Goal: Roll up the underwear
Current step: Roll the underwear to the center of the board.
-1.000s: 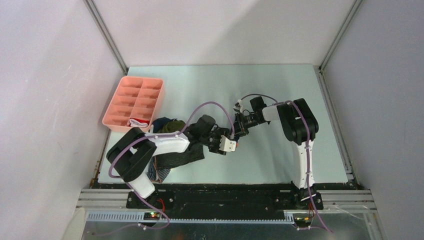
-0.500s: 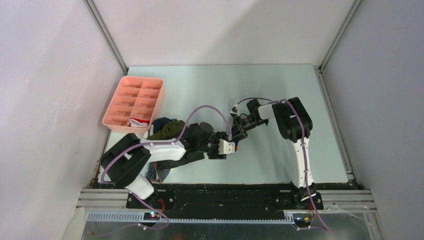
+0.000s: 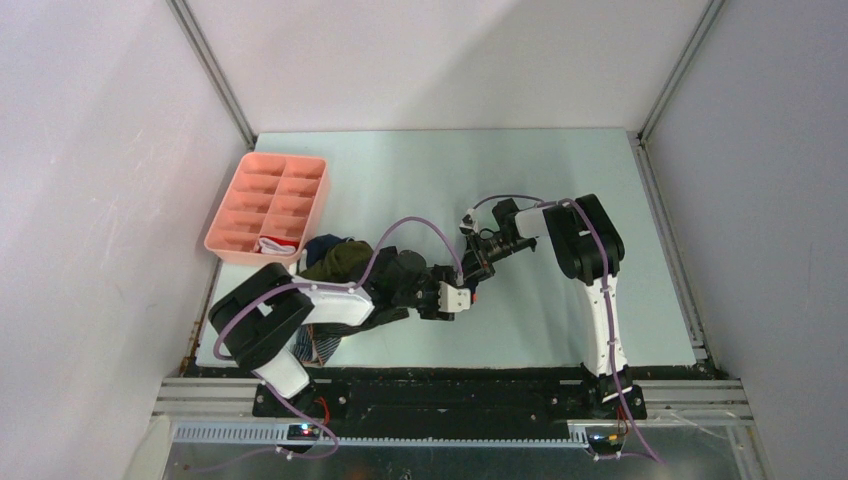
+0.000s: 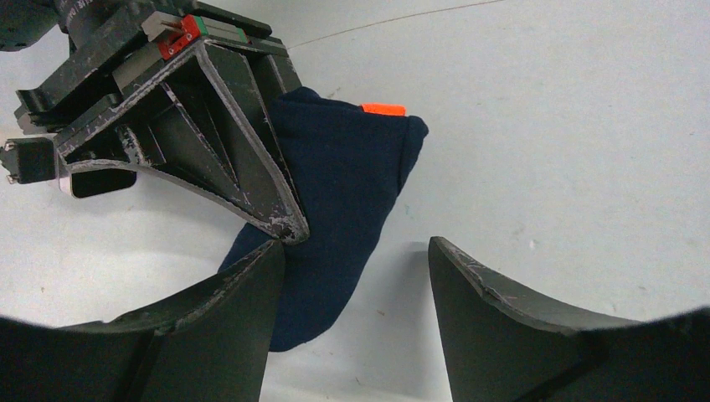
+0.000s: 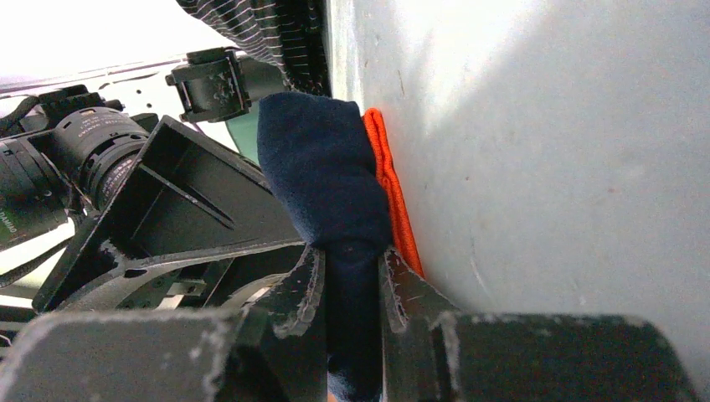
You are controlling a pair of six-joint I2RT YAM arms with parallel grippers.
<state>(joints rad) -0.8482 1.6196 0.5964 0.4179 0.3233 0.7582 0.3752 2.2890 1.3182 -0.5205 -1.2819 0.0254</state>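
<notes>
A navy underwear piece with an orange band is folded into a small bundle just above the table. My right gripper is shut on its navy cloth, and in the top view it sits mid-table. Right beside it, my left gripper stands open, one finger touching the bundle's edge and the other over bare table. In the top view the left gripper is just in front of the right one. More underwear lies in a pile behind the left arm.
A pink compartment tray stands at the back left, with red-and-white cloth in its near compartment. Dark striped underwear lies under the left arm, near the front edge. Grey walls close in both sides.
The left arm's elbow has swung left and toward the front, its gripper staying by the bundle. The right gripper has edged slightly toward the front, still shut on the navy cloth.
</notes>
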